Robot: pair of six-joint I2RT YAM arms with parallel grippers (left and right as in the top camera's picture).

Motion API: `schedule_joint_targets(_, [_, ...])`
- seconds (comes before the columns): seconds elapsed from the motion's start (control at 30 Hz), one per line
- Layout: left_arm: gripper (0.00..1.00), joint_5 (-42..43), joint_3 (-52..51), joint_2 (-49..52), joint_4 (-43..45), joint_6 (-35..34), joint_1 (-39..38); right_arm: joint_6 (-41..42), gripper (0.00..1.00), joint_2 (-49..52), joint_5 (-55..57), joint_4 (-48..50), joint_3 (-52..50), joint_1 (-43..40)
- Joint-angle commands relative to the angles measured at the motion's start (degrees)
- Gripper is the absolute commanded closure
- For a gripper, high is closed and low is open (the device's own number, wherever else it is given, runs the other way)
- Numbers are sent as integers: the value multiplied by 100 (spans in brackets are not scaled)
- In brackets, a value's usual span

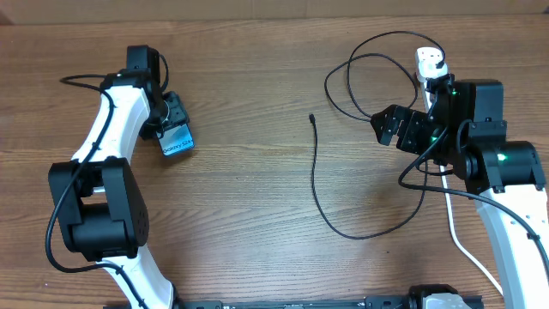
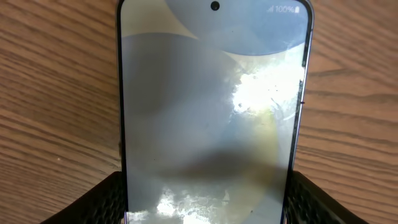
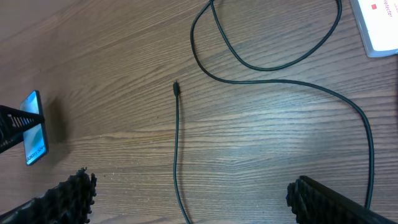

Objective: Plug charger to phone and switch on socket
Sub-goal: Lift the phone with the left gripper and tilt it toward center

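- Black ribbed fingers [image 2: 109, 200] of left gripper [image 2: 206, 183] clamp both long edges of phone [image 2: 211, 106]; firm grasp, phone pinched between the pads.
- Phone screen lit, pale grey-blue with strong glare; punch-hole lens at the end away from the fingers. Overhead shows the screen bright blue.
- Phone is at the left side of wood table [image 1: 257, 77], tilted in the grip. Cannot tell whether its free end touches the wood.
- Right gripper [image 3: 191, 182]: fingers [image 3: 336, 200] spread wide, released, nothing between them. Hovers over bare wood at the right side.
- Charger [image 3: 177, 143] cable lies flat on the table, running under the gap between the right fingers.
- Connector tip [image 3: 176, 88] lies free near mid-table, touching nothing, well apart from phone.
- Beyond the tip the cable sweeps in a wide curve, then loops twice near the far right.
- Socket [image 1: 426, 60] lies at the far right edge, beside the right gripper; black plug sits on it.
- White cord [image 1: 463, 249] trails from socket along the right arm toward the near edge.
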Motion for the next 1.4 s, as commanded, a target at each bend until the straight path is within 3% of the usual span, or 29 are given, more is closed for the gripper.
schedule_joint_targets(0.0, [96, 310, 306, 4, -70, -122, -37, -4, 0, 15, -46, 7, 120, -11])
schedule_joint_targets(0.33, [96, 868, 824, 4, -704, -721, -37, -2, 0, 111, -48, 9, 120, -11])
schedule_joint_targets(0.67, [96, 1904, 1021, 4, -1025, -2153, -37, 2, 0, 114, -52, 13, 120, -11])
schedule_joint_targets(0.83, [96, 1939, 1021, 4, -1228, -2981, -42, 306, 0, 114, -55, 31, 118, -11])
schedule_joint_targets(1.03, [96, 2430, 1021, 4, -1419, -3324, -42, 442, 0, 114, -50, 57, 118, -11])
schedule_joint_targets(1.37, [96, 4105, 1021, 4, -1451, -3416, -46, 501, 0, 114, -52, 55, 118, -11])
